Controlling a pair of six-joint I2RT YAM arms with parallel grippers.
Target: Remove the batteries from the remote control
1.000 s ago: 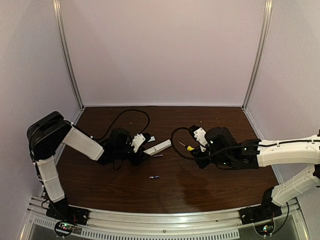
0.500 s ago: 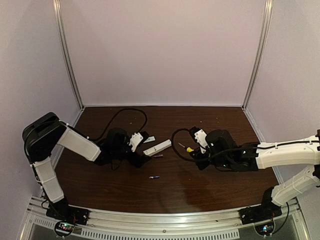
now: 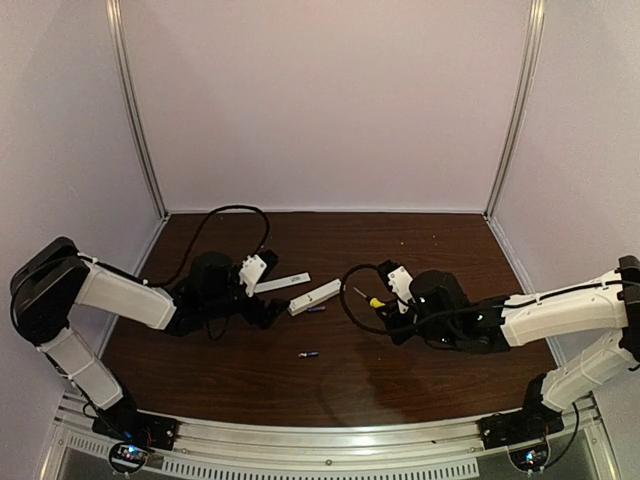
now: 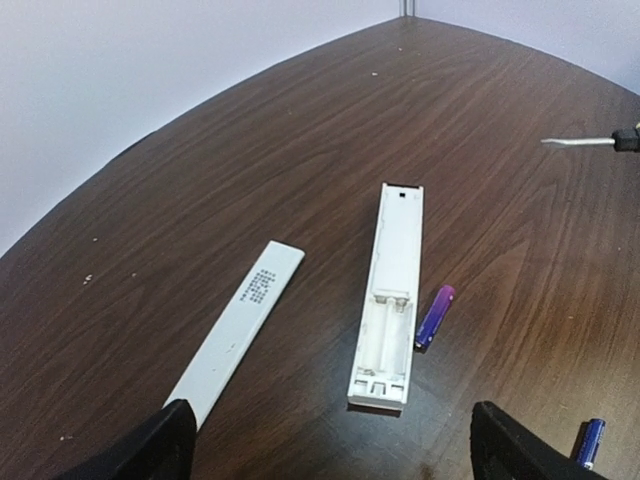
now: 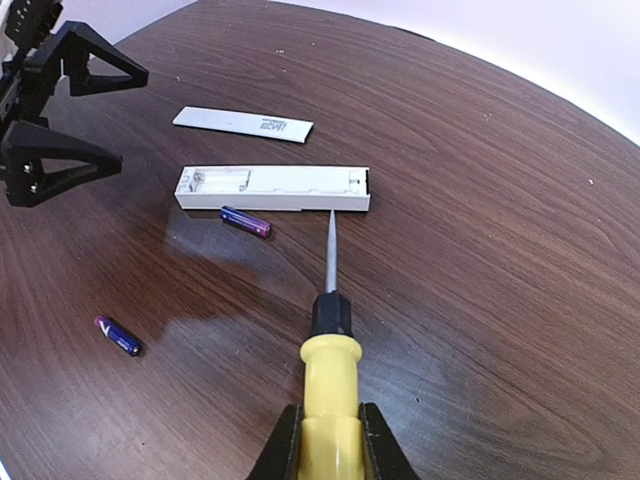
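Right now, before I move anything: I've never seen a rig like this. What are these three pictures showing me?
Two robot arms are bolted at the table's near edge. The wide picture comes from a fixed camera above and behind them; the other two come from a camera on each wrist. On the dark wooden table lie the slim white remote control, its battery bay open and empty, a flat white cover strip, and two small purple-blue batteries, one beside the remote, one nearer the arms. The left pincer is open and holds nothing. The right pincer is shut on the yellow-handled screwdriver.
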